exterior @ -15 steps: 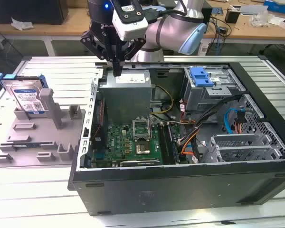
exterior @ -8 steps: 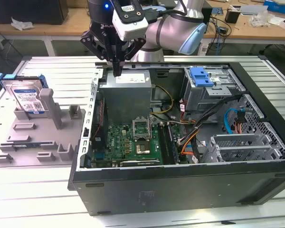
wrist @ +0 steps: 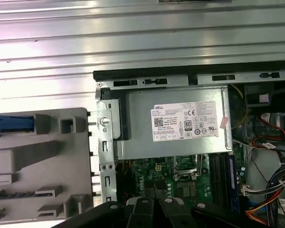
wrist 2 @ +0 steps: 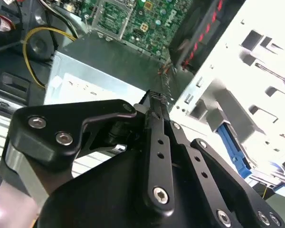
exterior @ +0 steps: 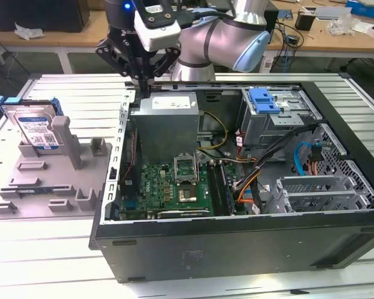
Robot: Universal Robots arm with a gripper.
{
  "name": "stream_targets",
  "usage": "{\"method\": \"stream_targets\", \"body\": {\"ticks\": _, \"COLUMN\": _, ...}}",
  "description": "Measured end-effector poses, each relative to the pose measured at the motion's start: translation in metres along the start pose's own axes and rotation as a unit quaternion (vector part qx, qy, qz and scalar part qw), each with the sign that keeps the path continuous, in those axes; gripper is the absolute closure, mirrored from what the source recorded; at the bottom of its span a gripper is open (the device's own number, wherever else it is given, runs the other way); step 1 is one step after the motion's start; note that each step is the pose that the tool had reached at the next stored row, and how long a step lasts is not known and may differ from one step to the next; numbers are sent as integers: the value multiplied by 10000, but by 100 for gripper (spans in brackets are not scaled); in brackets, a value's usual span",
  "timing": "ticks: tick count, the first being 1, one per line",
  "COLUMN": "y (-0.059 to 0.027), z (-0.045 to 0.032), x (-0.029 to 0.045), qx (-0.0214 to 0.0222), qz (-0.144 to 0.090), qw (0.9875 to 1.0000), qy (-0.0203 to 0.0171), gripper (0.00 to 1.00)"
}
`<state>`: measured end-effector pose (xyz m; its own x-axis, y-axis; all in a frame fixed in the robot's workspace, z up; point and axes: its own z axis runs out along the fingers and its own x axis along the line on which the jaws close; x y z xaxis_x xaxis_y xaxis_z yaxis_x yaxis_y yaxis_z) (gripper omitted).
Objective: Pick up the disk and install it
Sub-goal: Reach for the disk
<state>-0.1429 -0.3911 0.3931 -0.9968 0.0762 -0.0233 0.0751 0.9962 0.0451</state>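
The disk (exterior: 35, 126), a silver-grey drive with a blue-and-white label in a blue carrier, leans upright in the grey holder tray (exterior: 43, 180) at the exterior view's left. Its blue carrier edge (wrist: 10, 124) appears in the first wrist view and again (wrist 2: 233, 148) in the second wrist view. My gripper (exterior: 141, 84) hangs over the back left corner of the open computer case (exterior: 237, 243), above the power supply (exterior: 168, 118), well apart from the disk. Its black fingers (wrist 2: 155, 102) are pressed together, shut with nothing in them.
The metal drive cage (exterior: 280, 121) with a blue latch piece (exterior: 263, 99) sits at the case's back right. Motherboard (exterior: 174, 184) and cables (exterior: 255, 168) fill the case floor. The power supply label (wrist: 185, 121) lies below the wrist. A ribbed aluminium table (exterior: 68, 93) surrounds everything.
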Motion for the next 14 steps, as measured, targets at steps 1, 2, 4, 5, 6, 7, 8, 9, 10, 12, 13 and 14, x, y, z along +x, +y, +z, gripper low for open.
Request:
{"method": "stream_targets", "body": {"ticks": 1, "y": 13, "z": 0, "x": 70, "qx": 0, "qz": 0, "qw": 10000, "qy": 0, "gripper": 89}}
{"method": "stream_targets", "body": {"ticks": 2, "y": 33, "z": 0, "x": 191, "qx": 0, "qz": 1, "qw": 10000, "qy": 0, "gripper": 89}}
{"method": "stream_targets", "body": {"ticks": 4, "y": 50, "z": -1, "x": 293, "qx": 0, "qz": 3, "qw": 10000, "qy": 0, "gripper": 89}}
{"method": "stream_targets", "body": {"ticks": 5, "y": 57, "z": -1, "x": 327, "qx": 0, "qz": 2, "qw": 10000, "qy": 0, "gripper": 89}}
{"method": "stream_targets", "body": {"ticks": 6, "y": 62, "z": -1, "x": 357, "qx": 0, "qz": 2, "qw": 10000, "qy": 0, "gripper": 89}}
{"method": "stream_targets", "body": {"ticks": 7, "y": 71, "z": -1, "x": 399, "qx": 0, "qz": 4, "qw": 10000, "qy": 0, "gripper": 89}}
{"method": "stream_targets", "body": {"ticks": 8, "y": 81, "z": -1, "x": 452, "qx": 0, "qz": 3, "qw": 10000, "qy": 0, "gripper": 89}}
{"method": "stream_targets", "body": {"ticks": 9, "y": 92, "z": -2, "x": 511, "qx": 0, "qz": 4, "qw": 10000, "qy": 0, "gripper": 89}}
{"method": "stream_targets", "body": {"ticks": 10, "y": 104, "z": -2, "x": 582, "qx": 0, "qz": 4, "qw": 10000, "qy": 0, "gripper": 89}}
{"method": "stream_targets", "body": {"ticks": 12, "y": 115, "z": -3, "x": 644, "qx": 0, "qz": 4, "qw": 10000, "qy": 0, "gripper": 89}}
{"method": "stream_targets", "body": {"ticks": 13, "y": 121, "z": -3, "x": 679, "qx": 0, "qz": 5, "qw": 10000, "qy": 0, "gripper": 89}}
{"method": "stream_targets", "body": {"ticks": 14, "y": 127, "z": -3, "x": 713, "qx": 0, "qz": 6, "qw": 10000, "qy": 0, "gripper": 89}}
